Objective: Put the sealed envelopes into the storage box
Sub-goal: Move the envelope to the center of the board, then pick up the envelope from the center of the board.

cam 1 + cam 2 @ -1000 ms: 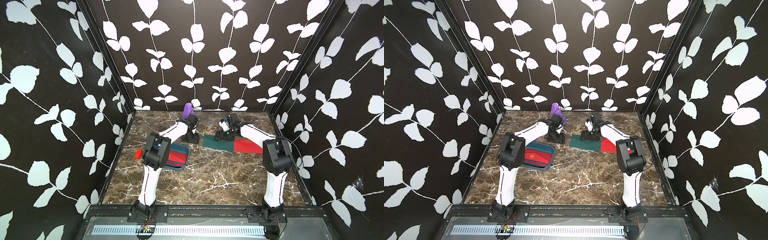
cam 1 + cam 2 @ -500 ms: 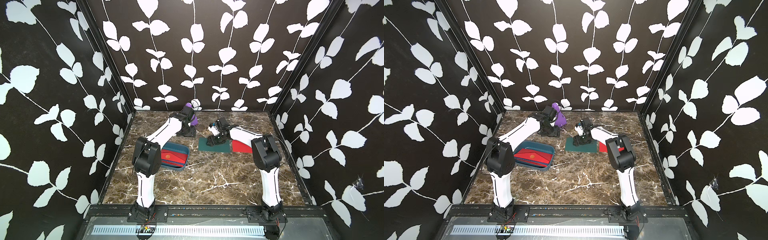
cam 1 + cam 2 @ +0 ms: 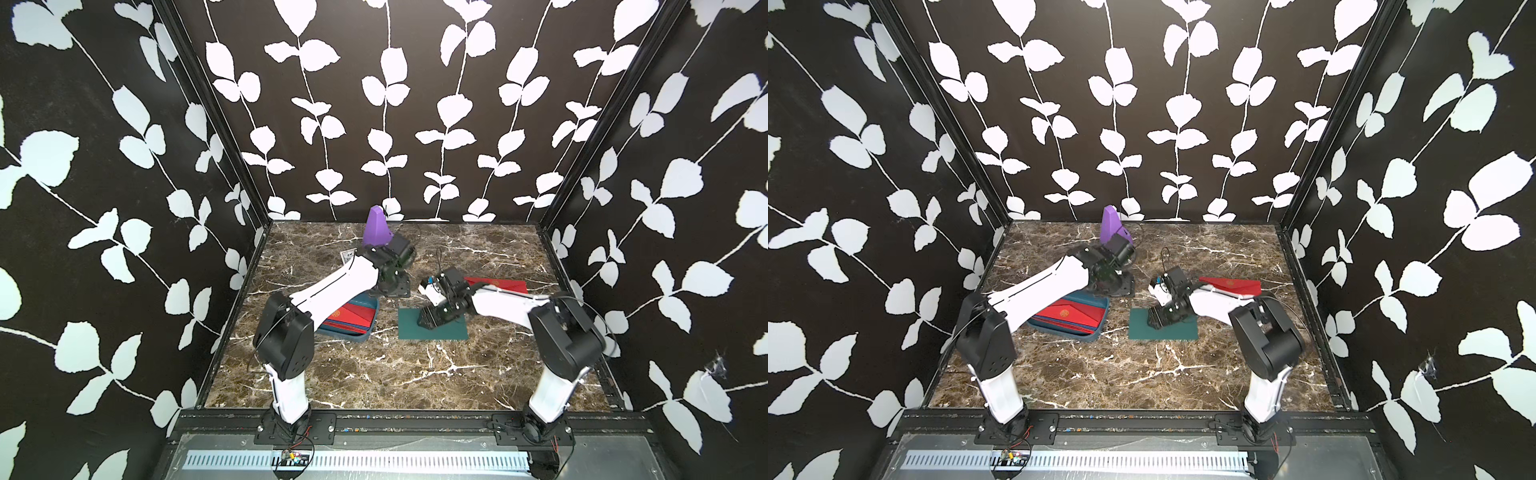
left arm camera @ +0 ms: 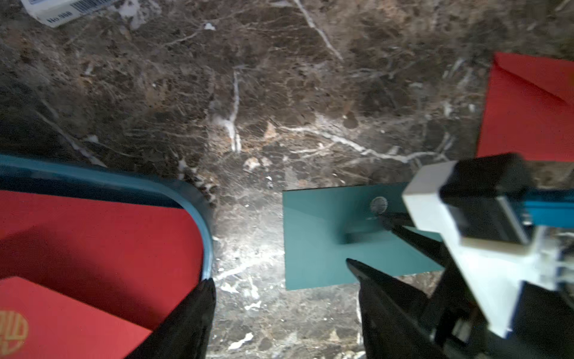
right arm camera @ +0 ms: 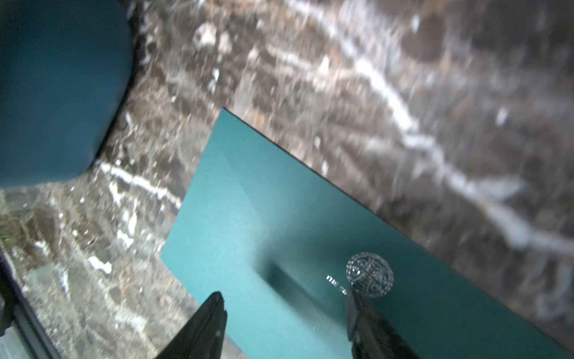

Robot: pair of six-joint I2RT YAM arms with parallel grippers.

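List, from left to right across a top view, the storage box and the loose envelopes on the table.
storage box → dark green envelope → loose red envelope. The purple pyramid and white card pack overlap the box's span, so they are left out.

Red paper envelopes [image 3: 353, 316] lie in the shallow teal plastic box [image 3: 357, 336] on the brown marble table [image 3: 415, 374]. Right of it (apart, not touching) lies a flat green envelope [image 3: 409, 328]; behind that and farther right, a single red envelope [image 3: 505, 286]. A purple plastic pyramid [image 3: 376, 228] stands farther back, with a white card pack [image 3: 348, 257] beside it.
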